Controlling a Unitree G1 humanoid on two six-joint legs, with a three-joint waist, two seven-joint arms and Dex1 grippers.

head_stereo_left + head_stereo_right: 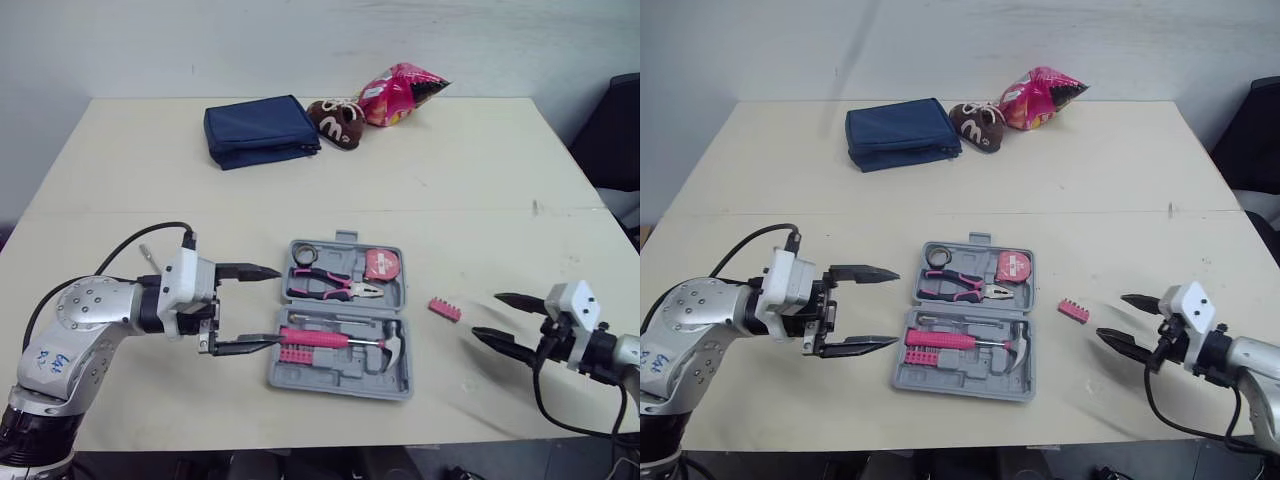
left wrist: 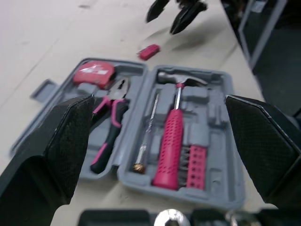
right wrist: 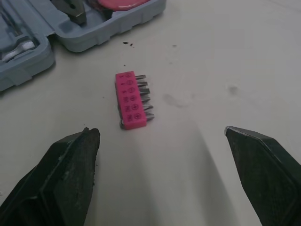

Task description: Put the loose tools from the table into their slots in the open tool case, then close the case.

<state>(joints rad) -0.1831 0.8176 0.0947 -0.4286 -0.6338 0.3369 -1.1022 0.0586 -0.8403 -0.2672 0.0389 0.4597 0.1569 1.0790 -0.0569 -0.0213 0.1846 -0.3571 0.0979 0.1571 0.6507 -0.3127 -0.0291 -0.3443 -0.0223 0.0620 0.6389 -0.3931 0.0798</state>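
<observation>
Open case [image 1: 340, 372] holds pliers [image 1: 330, 283], hammer [image 1: 345, 340], tape measure [image 1: 381, 265]; loose bit strip [image 1: 445, 309] right of case; left pincer [image 1: 270, 308] wide, right pincer [image 1: 487, 315] wide, both empty

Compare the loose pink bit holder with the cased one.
The loose bit holder lies on the table right of the case; the cased bit holder sits in a slot beside the hammer. The loose one lies askew; the cased one parallels the hammer's handle. Both are pink.

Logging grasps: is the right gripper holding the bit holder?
No, the open right gripper is empty; the bit holder lies on the table.
</observation>
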